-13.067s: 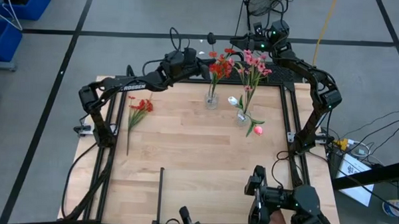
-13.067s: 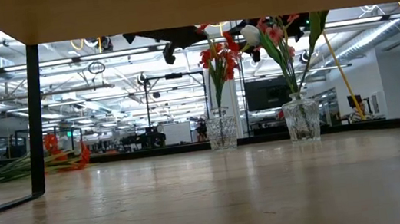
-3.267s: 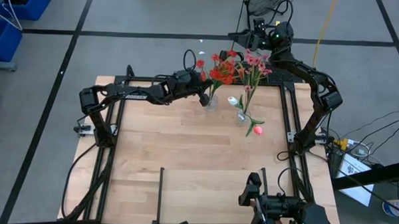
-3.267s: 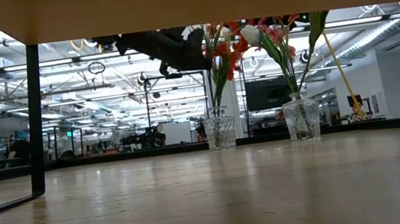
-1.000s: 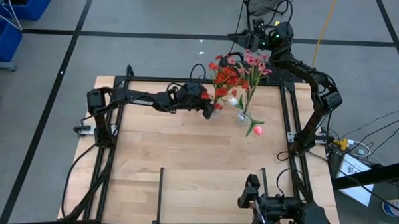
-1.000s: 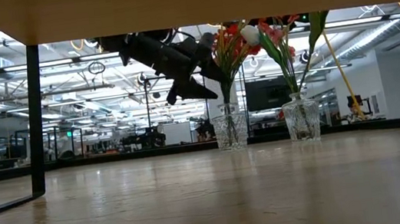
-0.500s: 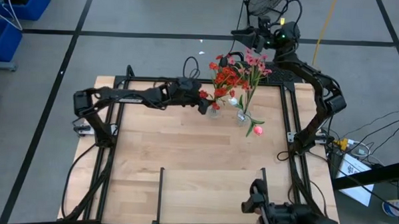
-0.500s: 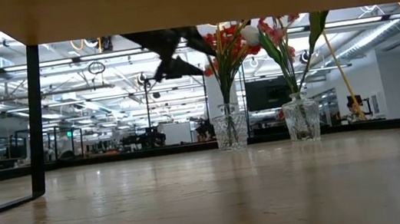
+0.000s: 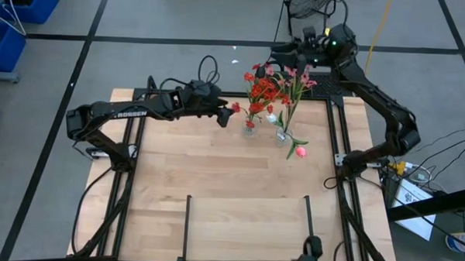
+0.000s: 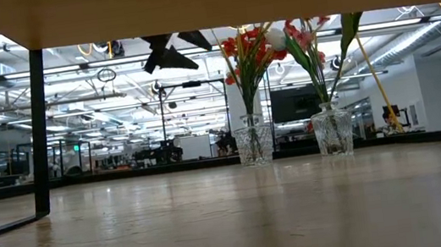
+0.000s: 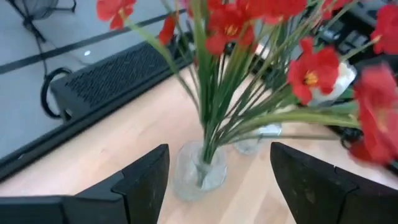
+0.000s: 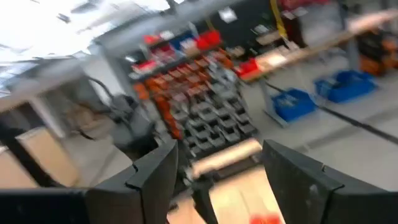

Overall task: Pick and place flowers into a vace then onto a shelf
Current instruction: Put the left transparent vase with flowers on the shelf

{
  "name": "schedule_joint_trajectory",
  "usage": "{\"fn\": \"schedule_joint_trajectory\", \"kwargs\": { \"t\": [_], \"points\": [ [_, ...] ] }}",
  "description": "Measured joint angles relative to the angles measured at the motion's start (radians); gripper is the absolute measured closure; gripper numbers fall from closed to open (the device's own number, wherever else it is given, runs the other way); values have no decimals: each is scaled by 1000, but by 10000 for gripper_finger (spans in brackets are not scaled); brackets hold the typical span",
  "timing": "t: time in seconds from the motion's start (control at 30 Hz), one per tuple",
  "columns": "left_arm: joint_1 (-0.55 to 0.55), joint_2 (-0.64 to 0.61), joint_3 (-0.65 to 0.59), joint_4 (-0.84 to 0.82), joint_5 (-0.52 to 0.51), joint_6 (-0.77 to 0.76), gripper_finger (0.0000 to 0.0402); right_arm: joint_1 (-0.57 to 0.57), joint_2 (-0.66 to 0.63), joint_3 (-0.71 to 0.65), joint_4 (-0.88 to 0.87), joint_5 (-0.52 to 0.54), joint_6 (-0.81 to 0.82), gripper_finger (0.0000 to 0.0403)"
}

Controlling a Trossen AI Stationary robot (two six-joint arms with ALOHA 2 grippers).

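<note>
My left hand (image 9: pixel 227 117) has let go and backed off, open and empty; the red flowers (image 9: pixel 263 89) now stand in the vase (image 9: pixel 250 126) just ahead of it. My right hand (image 9: pixel 278 54) waits open, raised past the tabletop (image 9: pixel 215 184). Next, I think, the shelf.

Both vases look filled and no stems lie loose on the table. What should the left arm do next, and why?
Probably bring the left tool back down to the vase of red flowers and grip the glass. Its fingers are open and empty beside the red blooms, above that vase. The vase with pink flowers stands next to it, and neither vase is on a shelf yet.
</note>
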Motion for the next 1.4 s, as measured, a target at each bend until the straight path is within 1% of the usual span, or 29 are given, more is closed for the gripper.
{"fn": "schedule_joint_trajectory", "kwargs": {
  "t": [0.1,0.17,0.3,0.37,0.43,0.57,0.73,0.83,0.87,1.0,1.07,1.23,1.33,1.4],
  "points": [
    [2,-3,0,-18,37,4,119,37,-50,0,-148,108,-66,177],
    [3,-5,0,-19,65,19,119,63,-82,0,-222,160,-79,177],
    [-13,-4,0,-25,103,38,119,124,-142,0,-316,298,-98,177],
    [-23,-4,0,-22,105,61,119,155,-171,0,-336,338,-97,177],
    [-27,-4,0,-27,109,84,119,190,-195,0,-358,350,-87,177],
    [-27,-4,0,-31,106,108,119,302,-209,1,-447,395,-72,177],
    [-26,-4,0,-37,106,143,119,416,-213,1,-577,395,-72,177],
    [-18,-4,0,-39,105,123,119,473,-212,1,-627,394,-73,177],
    [-14,-4,0,-39,106,115,119,491,-212,1,-645,390,-76,177],
    [1,-4,0,-40,98,76,119,544,-212,1,-693,307,-54,177],
    [9,-4,0,-39,99,50,119,583,-212,1,-693,304,-39,177],
    [33,-4,0,-39,108,58,119,710,-212,-12,-687,427,6,177],
    [51,-4,0,-39,154,47,119,761,-212,-78,-619,477,90,177],
    [64,-4,0,-39,201,57,119,786,-211,-146,-553,522,183,177]
  ]
}}
